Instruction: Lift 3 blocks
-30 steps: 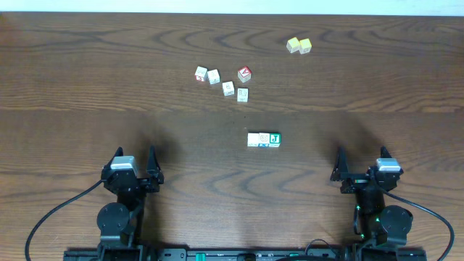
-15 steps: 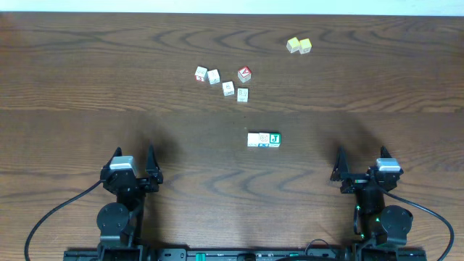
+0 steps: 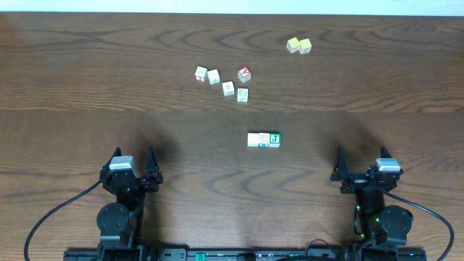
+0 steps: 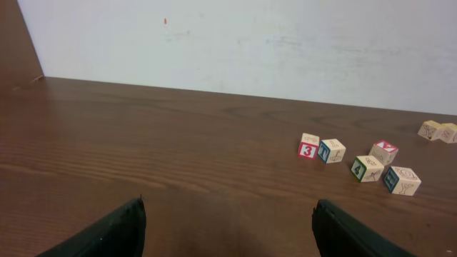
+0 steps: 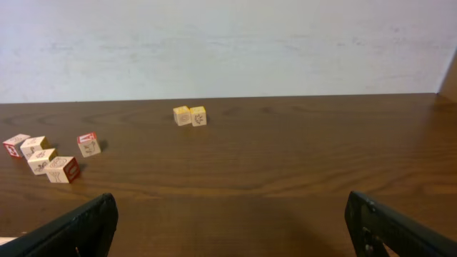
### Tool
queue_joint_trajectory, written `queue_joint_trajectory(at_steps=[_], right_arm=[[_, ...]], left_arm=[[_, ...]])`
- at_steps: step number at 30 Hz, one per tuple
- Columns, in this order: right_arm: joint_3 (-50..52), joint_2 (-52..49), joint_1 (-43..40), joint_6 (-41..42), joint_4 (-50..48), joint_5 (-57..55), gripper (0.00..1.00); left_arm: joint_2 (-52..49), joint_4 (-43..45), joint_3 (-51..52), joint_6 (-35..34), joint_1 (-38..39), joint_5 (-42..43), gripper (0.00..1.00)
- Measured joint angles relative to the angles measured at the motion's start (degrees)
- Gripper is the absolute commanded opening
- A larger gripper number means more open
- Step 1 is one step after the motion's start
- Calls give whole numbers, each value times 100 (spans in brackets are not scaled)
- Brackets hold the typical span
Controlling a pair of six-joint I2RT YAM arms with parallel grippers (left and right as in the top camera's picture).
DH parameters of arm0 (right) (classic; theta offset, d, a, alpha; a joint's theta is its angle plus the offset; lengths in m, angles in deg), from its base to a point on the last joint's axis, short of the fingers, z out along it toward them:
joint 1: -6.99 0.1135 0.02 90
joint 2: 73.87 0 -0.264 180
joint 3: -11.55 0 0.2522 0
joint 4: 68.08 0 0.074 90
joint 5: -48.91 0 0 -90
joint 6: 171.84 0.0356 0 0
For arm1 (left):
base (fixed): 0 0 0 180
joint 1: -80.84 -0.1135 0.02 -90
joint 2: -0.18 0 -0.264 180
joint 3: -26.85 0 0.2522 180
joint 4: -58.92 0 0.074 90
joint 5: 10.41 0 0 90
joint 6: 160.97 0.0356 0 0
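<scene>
I see the three blocks [image 3: 264,139] sitting side by side in one short row near the middle of the worktop [image 3: 72,72]. The row's long way runs from my left to my right, and the blocks look like they touch each other. The green block [image 3: 275,138] is at the right end, with its white J facing up. The middle block [image 3: 264,139] has a small mark on top, too small for me to read. The white block [image 3: 253,139] is at the left end. All three lie flat on the wood.

The left claw [image 3: 134,154] is wide and holds nothing. The right claw [image 3: 360,156] is wide too, and it holds nothing. Both sit at the near edge, well apart from the row, one on each side of it.

Farther back there is a loose bunch of lettered blocks [image 3: 228,88], and one of them is a red-topped block [image 3: 245,73]. Two pale yellow blocks [image 3: 299,46] sit together near the far edge, off to the right.

Next to the picture from a second ago, I find no change. The row, the other blocks and both claws are in the same spots.
</scene>
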Motion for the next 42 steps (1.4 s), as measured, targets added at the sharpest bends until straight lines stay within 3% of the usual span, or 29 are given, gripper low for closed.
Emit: queue_joint_trajectory(at_steps=[42], right_arm=[[0,0,0,-258,50,-619,99]], left_arm=[[0,-2,-2,2,0,-2,75]])
